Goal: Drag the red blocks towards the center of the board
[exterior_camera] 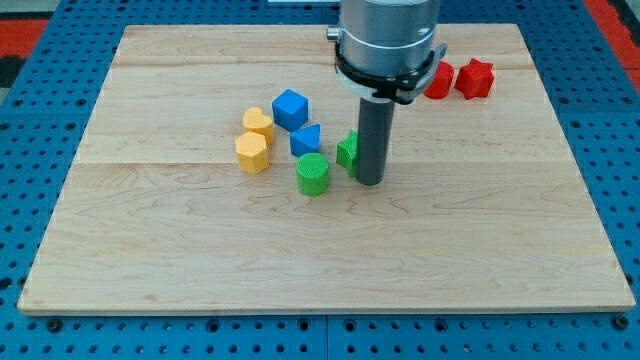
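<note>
Tip: touching green block, perhaps.
Red blocks: star, another, at table top right.
Jaws: none in view.

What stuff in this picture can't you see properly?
- Red block nearer the arm: camera view, its left part hidden by the arm, shape unclear.
- Green block beside my tip: right side hidden by the rod, shape unclear; touching or not, cannot tell.

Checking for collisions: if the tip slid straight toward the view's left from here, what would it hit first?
My tip sits right beside the green block on its left, so that comes first; the green cylinder lies further left. Depth is hard to judge.
</note>
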### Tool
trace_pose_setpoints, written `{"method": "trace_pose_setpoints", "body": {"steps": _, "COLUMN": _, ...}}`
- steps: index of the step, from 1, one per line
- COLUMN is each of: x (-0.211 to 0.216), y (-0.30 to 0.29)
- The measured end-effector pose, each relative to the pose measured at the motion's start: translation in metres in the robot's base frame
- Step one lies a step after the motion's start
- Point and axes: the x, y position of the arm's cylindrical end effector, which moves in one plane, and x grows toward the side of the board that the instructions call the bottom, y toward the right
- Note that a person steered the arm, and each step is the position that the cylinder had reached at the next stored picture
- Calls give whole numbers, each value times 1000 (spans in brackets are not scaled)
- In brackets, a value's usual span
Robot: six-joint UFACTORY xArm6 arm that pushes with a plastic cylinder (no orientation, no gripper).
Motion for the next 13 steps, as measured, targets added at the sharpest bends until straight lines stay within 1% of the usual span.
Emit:
{"method": "trace_pose_setpoints", "body": {"steps": 1, "x": 0, "y": 79}}
{"method": "trace_pose_setpoints", "body": {"steps": 3, "x": -68, "y": 184}}
{"method": "trace_pose_setpoints", "body": {"steps": 4, "x": -115, "y": 222}}
{"method": "trace_pose_setpoints", "body": {"steps": 5, "x": -150, "y": 202}}
{"method": "trace_pose_setpoints", "body": {"steps": 6, "x": -171, "y": 152}}
{"method": "trace_pose_setpoints", "body": {"steps": 7, "x": -169, "y": 71}}
{"method": "trace_pose_setpoints", "body": {"steps": 8, "x": -169, "y": 20}}
{"method": "trace_pose_setpoints", "body": {"steps": 9, "x": -158, "y": -12}}
{"method": "trace_pose_setpoints", "body": {"steps": 10, "x": -145, "y": -19}}
{"method": "trace_pose_setpoints", "body": {"steps": 12, "x": -150, "y": 21}}
{"method": "trace_pose_setpoints", "body": {"steps": 13, "x": -141, "y": -4}}
